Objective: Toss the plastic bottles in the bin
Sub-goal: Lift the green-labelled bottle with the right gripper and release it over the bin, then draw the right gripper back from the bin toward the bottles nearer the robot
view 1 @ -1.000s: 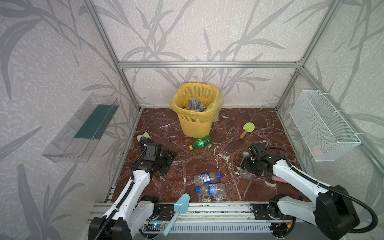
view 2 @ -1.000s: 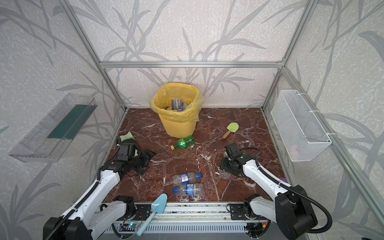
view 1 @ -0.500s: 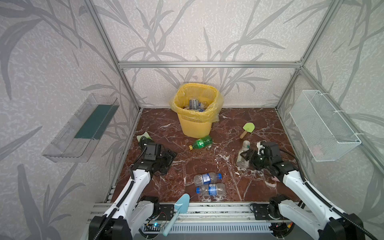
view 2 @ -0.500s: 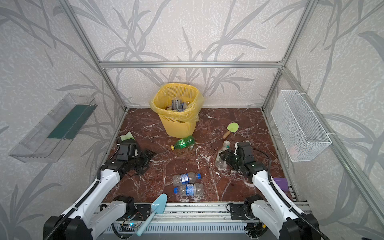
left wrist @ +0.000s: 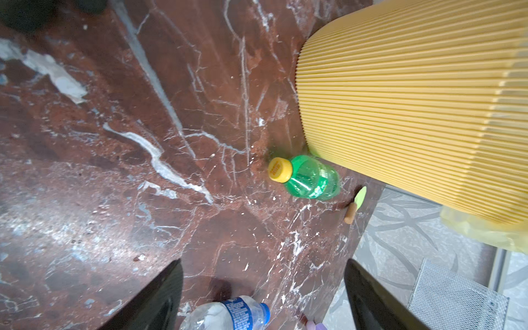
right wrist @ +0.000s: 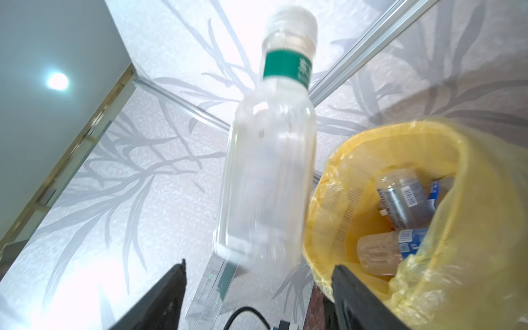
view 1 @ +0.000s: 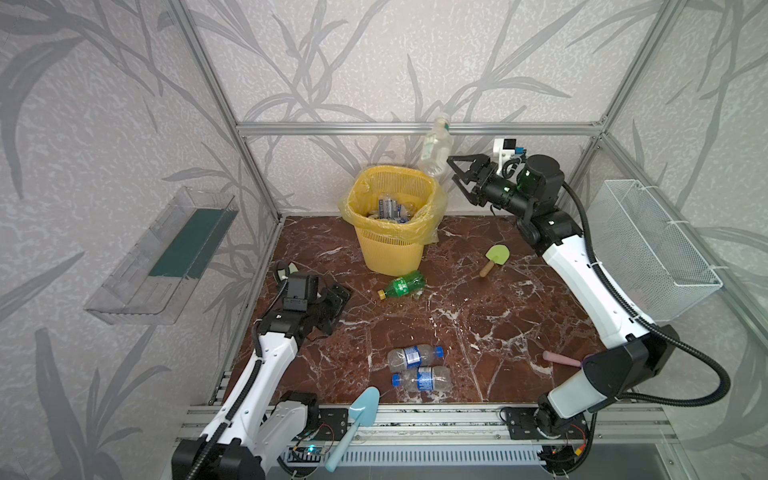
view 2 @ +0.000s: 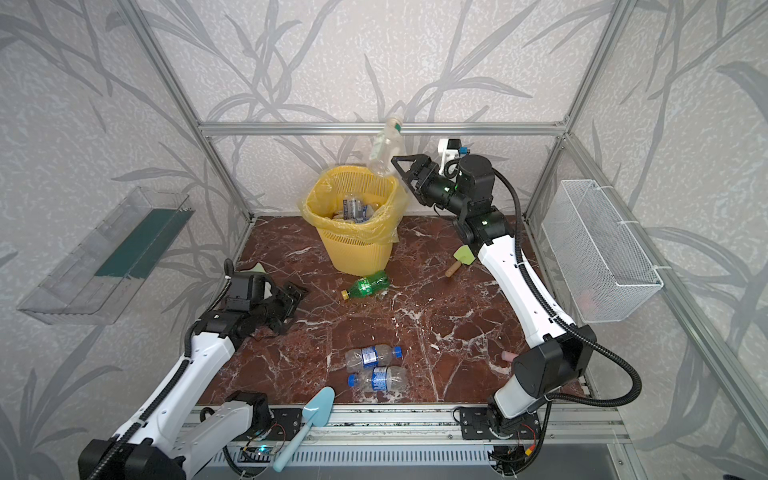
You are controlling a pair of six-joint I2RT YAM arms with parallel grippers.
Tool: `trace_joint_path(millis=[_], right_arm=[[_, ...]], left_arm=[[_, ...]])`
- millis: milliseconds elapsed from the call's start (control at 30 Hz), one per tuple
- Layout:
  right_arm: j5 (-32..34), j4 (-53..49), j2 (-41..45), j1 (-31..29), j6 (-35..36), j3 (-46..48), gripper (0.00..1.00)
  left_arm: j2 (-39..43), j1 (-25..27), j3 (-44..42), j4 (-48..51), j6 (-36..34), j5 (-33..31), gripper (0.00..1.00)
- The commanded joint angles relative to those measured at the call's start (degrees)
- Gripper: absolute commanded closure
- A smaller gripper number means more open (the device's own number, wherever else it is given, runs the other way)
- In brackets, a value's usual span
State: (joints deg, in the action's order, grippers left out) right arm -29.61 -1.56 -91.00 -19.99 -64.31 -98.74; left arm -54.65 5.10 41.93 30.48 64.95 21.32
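The bin [view 1: 390,253] holds several; our right gripper [view 1: 459,180] gapes empty, a clear bottle [view 1: 434,149] airborne nearby; our left gripper [left wrist: 263,265] is open, empty; three floor bottles [view 1: 403,284] remain.

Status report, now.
Right gripper open beside bin, left gripper open, low, empty. Clear bottle airborne at bin rim. Green bottle, two blue-capped bottles on table. Nothing blocking.

Both top views hang high at the front, looking down and back over the whole counter [view 1: 457,316]. The left wrist camera sits low, facing the bin [left wrist: 414,100] across it; the right wrist camera is close by the bin's mouth, tilted upward. All four share the bin.
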Motion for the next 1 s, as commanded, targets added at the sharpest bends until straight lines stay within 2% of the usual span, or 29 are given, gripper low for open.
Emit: trace_joint_path(millis=[0, 67, 167, 367, 500, 633, 767, 967], right_arm=[[-0.64, -6.11, 0.47, 1.99, -0.62, 12.1, 0.15], [1.63, -2.48, 6.17, 3.12, -1.11, 24.41, 0.14], [4.37, -3.32, 13.83, 5.17, 0.79, 38.0, 0.16], [6.1, -4.64, 22.82, 6.94, 3.78, 55.93, 0.19], [6.4, -6.86, 26.56, 6.81, 5.48, 61.03, 0.21], [6.9, -11.55, 28.92, 5.31, 8.0, 62.18, 0.22], [6.64, -15.69, 29.28, 2.31, 10.71, 61.59, 0.23], [10.06, -17.86, 28.72, -3.96, 14.89, 60.62, 0.24]], left_arm=[[1.65, -0.38, 0.34, 3.07, -0.79, -1.64, 0.12], [3.29, -0.41, -1.88, 2.3, -0.36, -3.11, 0.12], [4.34, -0.48, -4.67, 1.44, 0.0, -3.47, 0.12], [4.08, -0.71, -7.39, -0.07, 0.4, -2.88, 0.12], [4.12, -0.62, -7.75, 0.29, 0.09, -3.04, 0.12], [4.09, -0.62, -7.79, 0.54, -0.17, -2.9, 0.12], [3.77, -0.63, -7.89, 0.68, -0.59, -2.56, 0.12], [2.96, -0.64, -8.23, 0.34, -0.96, -1.1, 0.12]])
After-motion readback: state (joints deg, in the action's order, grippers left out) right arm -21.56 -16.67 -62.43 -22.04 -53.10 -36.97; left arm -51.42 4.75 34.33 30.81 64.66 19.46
